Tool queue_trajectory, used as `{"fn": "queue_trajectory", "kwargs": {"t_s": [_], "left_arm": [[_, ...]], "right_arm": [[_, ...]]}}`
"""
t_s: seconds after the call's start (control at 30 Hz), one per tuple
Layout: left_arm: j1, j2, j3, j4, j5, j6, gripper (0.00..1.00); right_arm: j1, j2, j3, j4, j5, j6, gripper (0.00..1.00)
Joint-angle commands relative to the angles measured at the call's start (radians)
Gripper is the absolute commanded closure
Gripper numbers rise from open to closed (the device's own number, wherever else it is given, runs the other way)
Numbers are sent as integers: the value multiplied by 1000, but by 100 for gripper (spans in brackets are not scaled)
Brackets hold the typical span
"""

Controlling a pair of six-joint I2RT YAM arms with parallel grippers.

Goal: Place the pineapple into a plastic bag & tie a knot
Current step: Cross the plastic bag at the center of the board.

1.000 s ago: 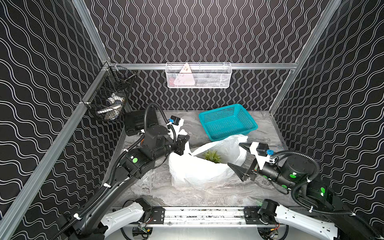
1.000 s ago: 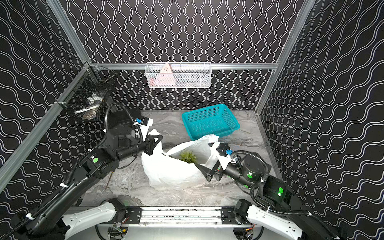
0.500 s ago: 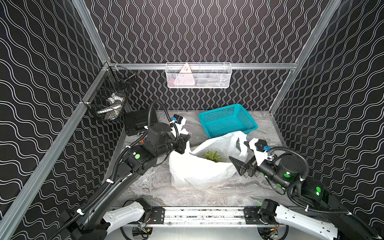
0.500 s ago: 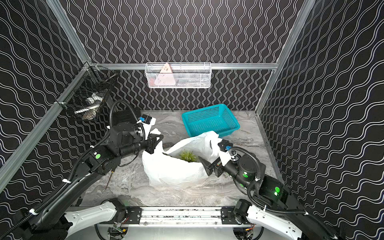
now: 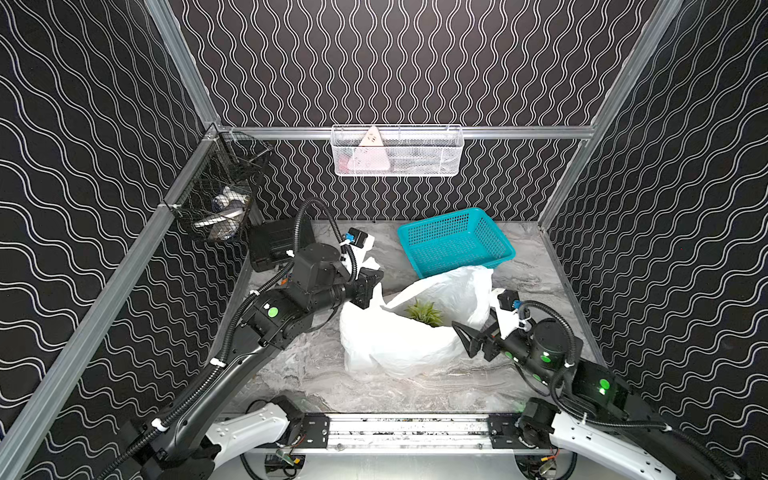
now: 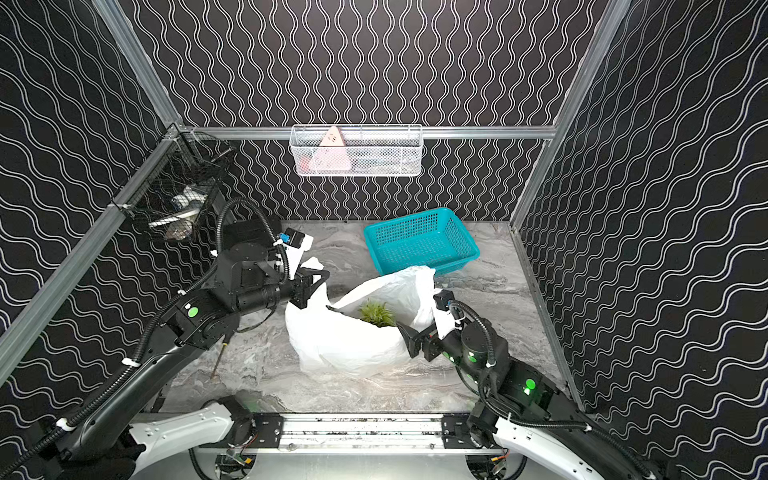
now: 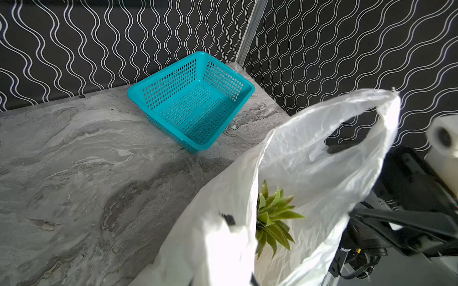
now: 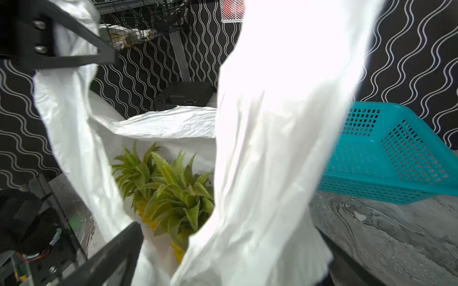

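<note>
The white plastic bag (image 5: 395, 340) (image 6: 340, 340) stands open mid-table. The pineapple's green crown (image 5: 424, 312) (image 6: 376, 312) (image 8: 168, 188) shows inside it, and its body is partly hidden by the plastic. My left gripper (image 5: 372, 286) (image 6: 318, 284) is shut on the bag's left handle and holds it up. In the left wrist view the bag (image 7: 309, 161) covers the jaws. My right gripper (image 5: 463, 334) (image 6: 407, 332) is open at the bag's right side. In the right wrist view the right handle strip (image 8: 260, 148) hangs between its spread fingers (image 8: 119, 247).
A teal perforated basket (image 5: 455, 245) (image 7: 193, 99) sits just behind the bag. A black box (image 5: 278, 241) lies at the back left. A white wire basket (image 5: 397, 151) hangs on the back wall and a black one (image 5: 220, 199) on the left wall.
My right arm has moved in toward the bag's right side, still open. My left gripper has stayed in place, still holding the left handle.
</note>
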Motion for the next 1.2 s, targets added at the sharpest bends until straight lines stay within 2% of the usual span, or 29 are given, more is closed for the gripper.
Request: {"fn": "queue_trajectory", "kwargs": {"t_s": [0.0, 0.1, 0.17, 0.5, 0.57, 0.67, 0.73, 0.8, 0.93, 1.0, 1.03, 1.07, 1.17], "left_arm": [[1, -5, 7, 24, 30, 8, 100], [1, -5, 9, 15, 26, 17, 100], [1, -7, 3, 22, 26, 20, 100], [1, -1, 4, 28, 60, 31, 100], [1, -4, -1, 29, 65, 30, 100], [1, -4, -2, 25, 83, 31, 100], [1, -8, -9, 32, 100, 31, 100], [1, -9, -16, 40, 110, 28, 100], [1, -2, -13, 36, 104, 26, 100], [1, 6, -1, 18, 72, 24, 100], [1, 13, 14, 2, 48, 22, 100], [1, 23, 33, -20, 8, 16, 100], [1, 48, 79, -46, -105, -5, 100]], "right_arm": [[-195, 88, -4, 273, -249, 121, 0], [-442, 166, -49, 472, -524, 292, 0], [-521, 198, -69, 588, -599, 348, 0], [-544, 433, 9, 771, -871, 303, 0], [-544, 458, 4, 796, -855, 294, 0], [-544, 477, 9, 747, -801, 209, 0], [-544, 491, 0, 787, -800, 159, 2], [-544, 516, 0, 842, -838, 144, 15], [-545, 577, 32, 939, -957, 210, 55], [-545, 607, 18, 1090, -978, 307, 80], [-545, 613, 15, 1137, -986, 343, 96], [-545, 612, 16, 1155, -979, 372, 100], [-523, 554, 45, 1087, -956, 398, 100]]}}
